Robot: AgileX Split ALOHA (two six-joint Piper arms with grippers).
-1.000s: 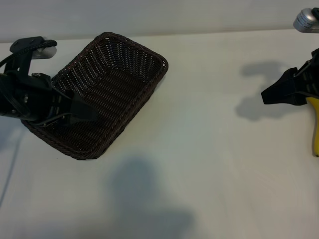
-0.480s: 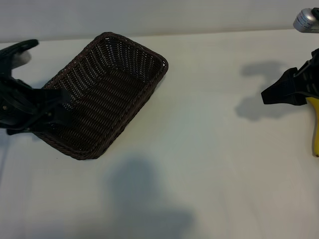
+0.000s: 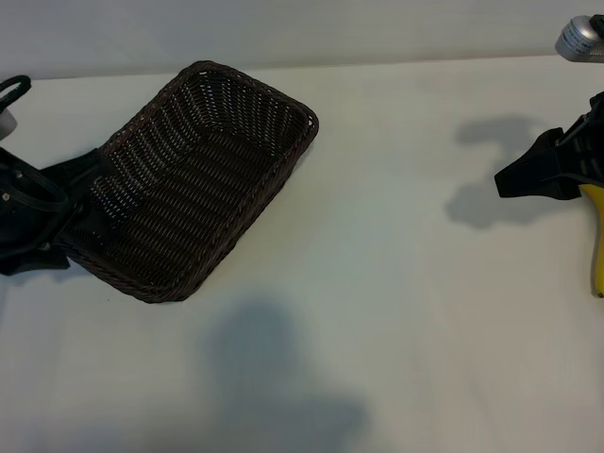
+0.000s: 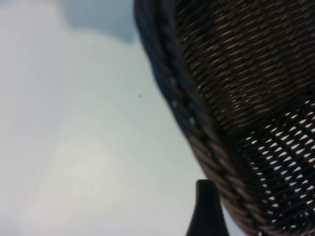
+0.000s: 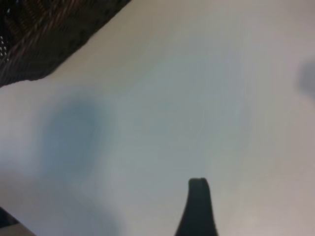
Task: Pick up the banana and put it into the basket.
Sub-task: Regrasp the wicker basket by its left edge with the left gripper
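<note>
your left gripper (image 3: 80, 203) sits at the left edge of the table (image 3: 396, 283), just outside the basket's near-left rim, low and close to the wicker. its jaws stand apart and grasp nothing; in the left wrist view one dark fingertip (image 4: 205, 209) shows just beside the braided rim, over bare table, and you cannot tell whether it touches the weave. the rest of that arm runs off the left edge.

your right gripper (image 3: 514, 179) hangs at the right edge of the table, pointing inward toward the middle. it too is released, with nothing between its jaws. in the right wrist view a single dark fingertip (image 5: 197, 206) shows over bare white table, and a corner of the basket (image 5: 44, 34) appears far off.

the banana (image 3: 596, 241) lies at the far right edge of the table, right under and behind your right gripper's body. only part of its yellow length shows; the upper end is hidden by the gripper, and the lower end points toward the near edge. it is not in any grip.

the basket (image 3: 203, 179) rests on the left half of the table, turned at an angle, one corner toward the far edge and one toward the near-left. it holds nothing. banana and basket are well apart, across the table's width.
</note>
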